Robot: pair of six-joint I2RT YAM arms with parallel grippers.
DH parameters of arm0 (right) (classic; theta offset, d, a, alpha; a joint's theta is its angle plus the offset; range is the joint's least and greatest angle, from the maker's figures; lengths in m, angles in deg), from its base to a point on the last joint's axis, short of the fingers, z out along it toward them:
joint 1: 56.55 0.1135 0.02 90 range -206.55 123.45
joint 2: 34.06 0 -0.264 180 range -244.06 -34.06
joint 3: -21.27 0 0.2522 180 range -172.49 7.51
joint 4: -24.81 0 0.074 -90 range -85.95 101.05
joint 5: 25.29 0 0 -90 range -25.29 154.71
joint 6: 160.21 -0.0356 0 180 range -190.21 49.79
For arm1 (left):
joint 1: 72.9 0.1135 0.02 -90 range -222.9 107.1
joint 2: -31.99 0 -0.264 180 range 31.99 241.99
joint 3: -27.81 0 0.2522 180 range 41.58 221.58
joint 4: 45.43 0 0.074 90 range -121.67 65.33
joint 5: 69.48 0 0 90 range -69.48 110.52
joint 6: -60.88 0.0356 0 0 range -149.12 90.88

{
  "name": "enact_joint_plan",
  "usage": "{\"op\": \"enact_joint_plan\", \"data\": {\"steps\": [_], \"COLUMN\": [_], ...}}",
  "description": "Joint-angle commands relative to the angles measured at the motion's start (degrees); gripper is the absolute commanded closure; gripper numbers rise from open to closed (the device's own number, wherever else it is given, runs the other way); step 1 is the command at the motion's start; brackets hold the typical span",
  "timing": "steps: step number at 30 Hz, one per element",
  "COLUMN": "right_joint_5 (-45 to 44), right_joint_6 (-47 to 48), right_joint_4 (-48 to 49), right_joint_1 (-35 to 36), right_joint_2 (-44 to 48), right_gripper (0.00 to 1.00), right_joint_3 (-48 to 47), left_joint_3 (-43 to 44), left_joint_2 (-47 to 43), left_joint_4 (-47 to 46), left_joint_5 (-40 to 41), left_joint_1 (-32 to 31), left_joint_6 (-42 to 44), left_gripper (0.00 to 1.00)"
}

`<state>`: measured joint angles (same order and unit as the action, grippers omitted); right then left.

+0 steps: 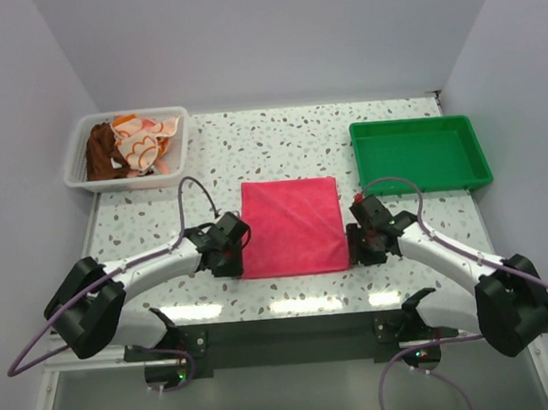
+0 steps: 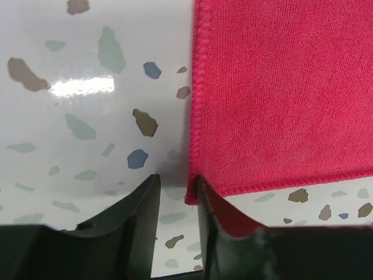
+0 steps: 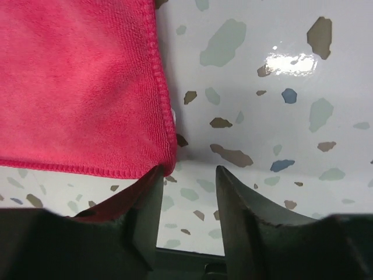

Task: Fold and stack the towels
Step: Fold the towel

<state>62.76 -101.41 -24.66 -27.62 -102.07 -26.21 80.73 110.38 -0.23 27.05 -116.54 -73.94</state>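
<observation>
1. Pink towel (image 1: 292,225): it lies spread flat at the middle of the table (image 1: 278,138), one layer with its stitched hem showing along the edges.
2. My left gripper (image 1: 231,256): it sits low at the towel's 8 o'clock corner. In the left wrist view my left gripper (image 2: 176,181) is released, with a narrow gap showing bare table. The pink towel (image 2: 280,93) ends in a corner that touches the tip of the finger on the 3 o'clock side; nothing is clamped.
3. My right gripper (image 1: 361,250): it sits low at the towel's 4 o'clock corner. In the right wrist view my right gripper (image 3: 189,172) is likewise released, with speckled table between the jaws. The pink towel (image 3: 76,87) comes down to a corner just above the finger on the 9 o'clock side.
4. White basket (image 1: 75,149): at 10 o'clock from the pink towel, well apart. It holds a crumpled brown towel (image 1: 104,152) and, beside it at 3 o'clock, a crumpled orange flowered towel (image 1: 144,139).
5. Green tray (image 1: 361,160): at 2 o'clock from the pink towel, near the table's far edge.
</observation>
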Motion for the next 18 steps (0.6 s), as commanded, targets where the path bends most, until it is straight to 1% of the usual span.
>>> {"op": "enact_joint_plan", "data": {"steps": [1,3,5,7,8,9,10,11,12,13,14,15,18], "right_joint_5": [-0.7,-1.4,-1.4,0.2,1.7,1.7,3.2,4.9,5.7,6.6,7.0,7.3,8.0], "right_joint_6": [1.8,3.2,4.4,4.7,4.6,4.5,4.6,4.2,4.2,4.0,3.8,3.7,4.3], "right_joint_4": [-5.2,-6.6,-6.7,-5.2,-4.3,-2.5,-1.5,-0.4,1.7,2.7,3.9,5.3,7.7], "right_joint_1": [-0.1,-0.1,0.0,-0.1,-0.2,0.0,-0.1,-0.1,-0.1,0.0,-0.1,0.0,0.0], "right_joint_2": [4.2,5.3,5.4,4.8,3.8,3.2,2.4,0.6,-0.1,-1.0,-2.0,-2.7,-4.9], "right_gripper": [0.5,0.43,0.41,0.42,0.43,0.46,0.49,0.53,0.61,0.64,0.67,0.68,0.68], "right_joint_3": [-6.2,-9.2,-11.3,-13.2,-13.6,-13.7,-13.7,-13.6,-13.0,-12.6,-12.1,-11.0,-9.3], "left_joint_3": [1.7,3.9,6.8,9.2,11.7,12.9,14.1,15.9,16.7,17.5,18.8,19.4,18.4], "left_joint_2": [-4.0,-6.3,-7.5,-8.6,-8.6,-8.3,-7.7,-6.9,-4.9,-3.6,-2.4,-0.5,0.3], "left_joint_4": [5.0,7.4,9.3,10.5,10.9,10.9,10.6,9.4,9.0,8.7,8.4,8.4,6.1], "left_joint_5": [3.2,4.2,4.7,5.2,5.8,5.9,5.8,5.1,4.6,4.0,2.5,2.2,1.9], "left_joint_1": [0.1,0.1,0.1,0.1,0.1,0.1,0.1,0.1,0.1,0.1,0.0,0.0,-0.1], "left_joint_6": [-0.9,-0.7,-0.3,0.3,0.9,1.3,1.8,3.0,3.6,3.9,4.8,5.1,5.3], "left_gripper": [0.61,0.41,0.29,0.25,0.24,0.24,0.26,0.3,0.32,0.34,0.38,0.39,0.41]}}
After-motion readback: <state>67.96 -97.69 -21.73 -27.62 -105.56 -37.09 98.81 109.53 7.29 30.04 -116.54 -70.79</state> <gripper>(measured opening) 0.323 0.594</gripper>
